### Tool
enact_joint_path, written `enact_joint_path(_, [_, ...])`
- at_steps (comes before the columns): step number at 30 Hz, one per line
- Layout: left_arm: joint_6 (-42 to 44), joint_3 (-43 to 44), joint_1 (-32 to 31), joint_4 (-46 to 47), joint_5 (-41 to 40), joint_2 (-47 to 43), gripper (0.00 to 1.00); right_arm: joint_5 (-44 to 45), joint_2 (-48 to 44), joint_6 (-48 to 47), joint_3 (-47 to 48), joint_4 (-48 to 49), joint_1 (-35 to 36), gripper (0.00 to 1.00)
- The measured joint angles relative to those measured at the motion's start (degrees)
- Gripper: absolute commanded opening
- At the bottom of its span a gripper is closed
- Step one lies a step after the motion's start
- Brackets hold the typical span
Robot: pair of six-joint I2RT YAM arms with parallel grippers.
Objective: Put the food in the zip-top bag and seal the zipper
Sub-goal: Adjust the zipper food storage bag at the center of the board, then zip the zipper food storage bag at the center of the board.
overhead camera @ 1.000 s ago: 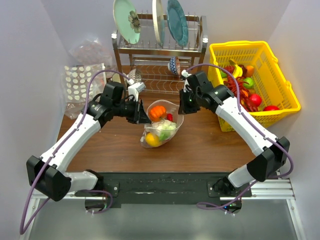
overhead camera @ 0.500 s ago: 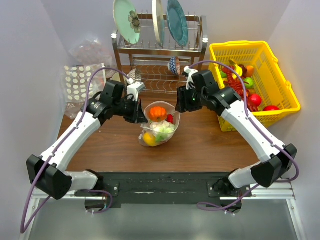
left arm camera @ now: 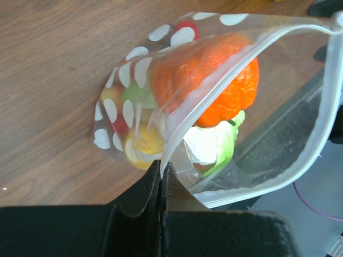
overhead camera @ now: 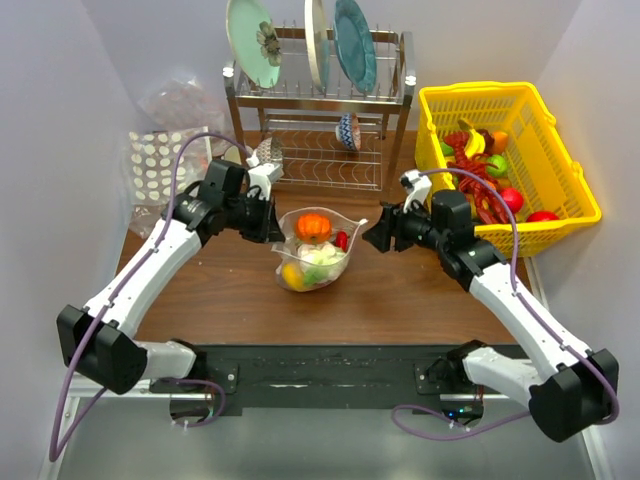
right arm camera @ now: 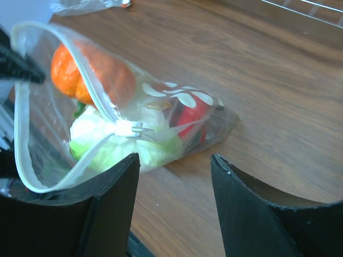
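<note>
1. Zip-top bag, frame centre: we count food inside; zipper gaping; sealing left to do.
2. Left gripper: pinching the bag's rim.
3. Right gripper: jaws apart, empty.

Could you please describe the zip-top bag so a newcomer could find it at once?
Start at the metal dish rack at the back of the brown table; the bag sits just in front of it, mid-table. Unlike the flat pack and crumpled sack at the back left, it bulges with toy food, an orange piece on top.
</note>
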Motion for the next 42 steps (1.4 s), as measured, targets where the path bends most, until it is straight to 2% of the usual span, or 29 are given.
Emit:
enact_joint_path(9, [1.8,0.0,1.8,-0.1,-1.9,0.3,0.00,-11.5,4.0,-4.6,-4.8,15.2,0.1,0.63])
enact_joint_path(12, [2.1,0.0,2.1,-0.2,-2.1,0.3,0.00,-13.1,5.7,-7.0,-5.6,18.6,0.1,0.64])
enact_joint_path(15, [2.3,0.0,2.1,-0.3,-2.4,0.3,0.00,-13.8,6.3,-10.0,-6.6,21.9,0.1,0.61])
enact_joint_path(18, [2.3,0.0,2.1,-0.4,-2.7,0.4,0.00,-14.8,6.3,-12.2,-7.4,25.5,0.1,0.38])
enact_joint_path(19, [2.3,0.0,2.1,-0.5,-2.7,0.4,0.00,-15.0,6.3,-12.8,-7.5,26.3,0.1,0.23])
enact_joint_path(22, [2.3,0.4,2.3,-0.8,-2.9,0.7,0.00,-16.5,7.0,-13.6,-7.6,28.7,0.1,0.00])
enact_joint_path(28, [2.4,1.6,2.4,-1.6,-3.9,1.1,0.00,-19.6,8.0,-13.6,-7.6,29.6,0.1,0.00])
enact_joint_path(31, [2.3,2.8,2.4,-2.6,-5.0,1.1,0.10,-20.3,8.0,-13.2,-7.6,29.7,0.1,0.00])
enact_joint_path(34, [2.5,4.6,2.4,-3.8,-6.9,1.1,0.25,-20.0,7.6,-12.2,-7.5,28.9,0.1,0.00])
enact_joint_path(35, [2.5,5.3,2.4,-3.8,-7.6,1.1,0.35,-19.6,7.5,-11.9,-7.2,27.6,0.1,0.00])
enact_joint_path(38, [3.3,7.1,2.4,-3.8,-9.0,1.0,0.47,-17.5,7.6,-10.6,-3.9,21.3,0.1,0.00])
enact_joint_path(42, [3.9,7.5,2.4,-3.1,-9.6,0.8,0.52,-17.2,8.7,-9.0,1.4,13.9,0.1,0.00])
